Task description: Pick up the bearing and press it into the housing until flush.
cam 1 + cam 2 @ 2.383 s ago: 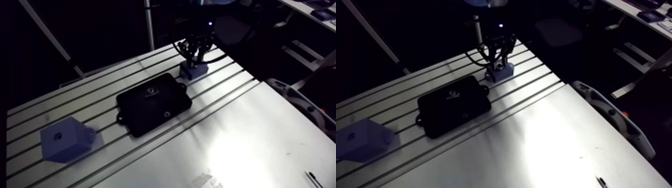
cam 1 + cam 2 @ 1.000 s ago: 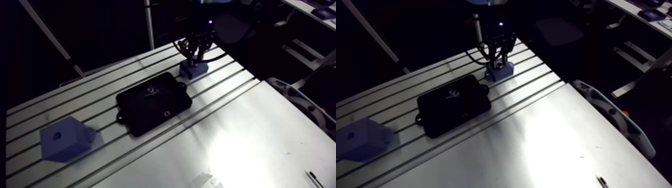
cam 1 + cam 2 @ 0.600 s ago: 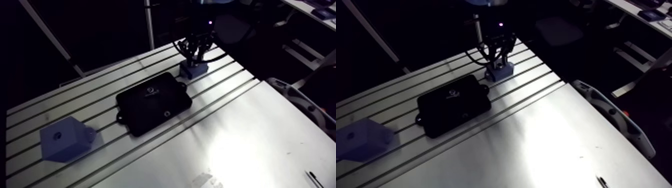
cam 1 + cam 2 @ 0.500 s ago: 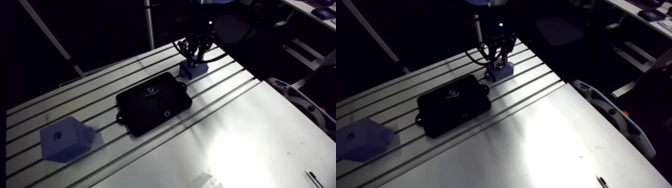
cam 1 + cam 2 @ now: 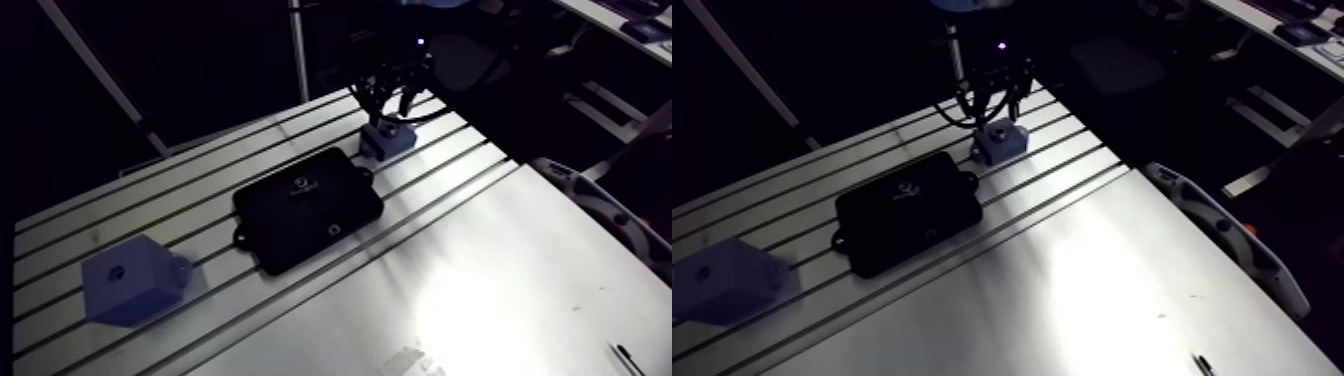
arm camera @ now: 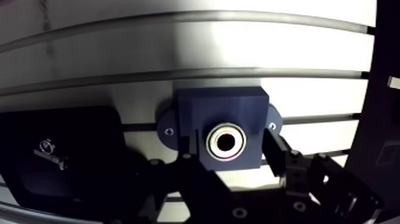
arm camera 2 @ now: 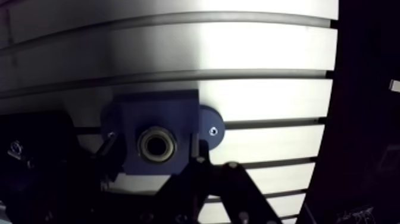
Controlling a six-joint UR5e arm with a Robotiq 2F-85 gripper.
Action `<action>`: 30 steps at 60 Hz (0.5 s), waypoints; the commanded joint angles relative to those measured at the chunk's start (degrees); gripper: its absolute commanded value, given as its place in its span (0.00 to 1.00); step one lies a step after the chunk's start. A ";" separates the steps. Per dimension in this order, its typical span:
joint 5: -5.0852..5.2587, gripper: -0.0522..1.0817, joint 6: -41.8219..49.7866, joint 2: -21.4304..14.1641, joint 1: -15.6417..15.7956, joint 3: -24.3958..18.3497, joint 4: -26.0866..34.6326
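While bearing [image 6: 226, 142] sits in housing [image 6: 221, 110] | jaws spread wide, empty

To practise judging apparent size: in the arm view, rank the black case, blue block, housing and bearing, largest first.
1. black case
2. blue block
3. housing
4. bearing, seated in the housing
The block lies nearer the camera than the housing, so their true sizes may differ less.

No readable text, pale emblem [image 5: 303, 183] on black case [image 5: 322, 216], too blurred to read
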 commanded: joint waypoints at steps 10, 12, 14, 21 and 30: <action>0.15 0.09 -0.09 -1.96 0.00 -0.08 0.58; 0.15 0.20 -0.09 -2.34 0.00 -0.16 1.00; 0.23 0.31 -0.09 -2.43 0.00 -0.17 1.18; 0.24 0.59 -0.09 -2.62 -0.16 -0.01 1.21; 0.25 0.87 -0.09 -3.03 -0.17 0.18 1.20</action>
